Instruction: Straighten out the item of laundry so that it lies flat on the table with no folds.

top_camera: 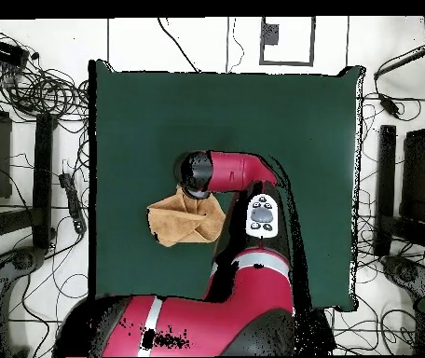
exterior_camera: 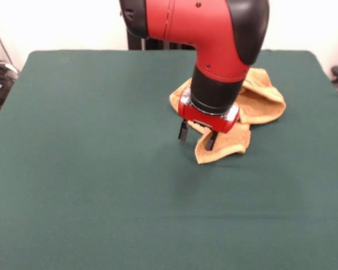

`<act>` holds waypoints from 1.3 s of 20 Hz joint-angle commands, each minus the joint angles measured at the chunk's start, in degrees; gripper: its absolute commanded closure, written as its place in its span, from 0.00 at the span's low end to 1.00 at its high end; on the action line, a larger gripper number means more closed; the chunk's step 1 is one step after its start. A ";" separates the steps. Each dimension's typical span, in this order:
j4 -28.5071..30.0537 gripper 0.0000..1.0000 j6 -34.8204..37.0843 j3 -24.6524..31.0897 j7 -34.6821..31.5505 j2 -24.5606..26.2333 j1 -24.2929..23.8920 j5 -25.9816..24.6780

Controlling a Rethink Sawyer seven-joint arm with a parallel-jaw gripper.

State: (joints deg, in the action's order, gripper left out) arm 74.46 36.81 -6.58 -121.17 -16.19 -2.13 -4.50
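Observation:
The orange-tan towel [exterior_camera: 259, 104] lies crumpled and folded over itself on the dark green table [exterior_camera: 90, 169], right of centre in the front view. In the overhead view the towel [top_camera: 184, 224] lies left of centre, partly under the arm. My gripper [exterior_camera: 197, 135] hangs over the towel's near-left corner, its two black fingers apart and empty, just above the cloth. One finger is in front of the towel's edge, the other over bare table. In the overhead view the arm's wrist hides the gripper. No label shows.
The red and black arm [exterior_camera: 214, 34] comes down from the top and hides part of the towel. Cables and equipment [top_camera: 30, 84] lie on the floor around the table, beyond its edges.

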 commanded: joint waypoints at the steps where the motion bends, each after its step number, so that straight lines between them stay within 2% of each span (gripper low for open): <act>1: 3.31 0.00 -13.23 6.16 -6.11 8.82 -0.33 -1.14; 7: 4.36 0.00 -13.94 5.56 -7.85 8.42 0.38 -0.71; 8: 4.84 1.00 -15.41 6.05 -7.83 8.30 0.01 -0.66; 12: 3.43 1.00 -13.74 3.47 -8.11 7.83 2.01 -1.88; 18: 5.70 1.00 -11.27 1.91 -9.66 4.44 4.44 -0.73; 21: 8.76 1.00 -7.96 0.70 -11.81 0.63 7.08 0.71; 26: 12.34 1.00 4.56 -3.44 -15.49 -8.54 13.48 3.83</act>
State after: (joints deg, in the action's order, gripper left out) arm 78.46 33.24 -10.05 -121.27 -19.13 5.07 -4.36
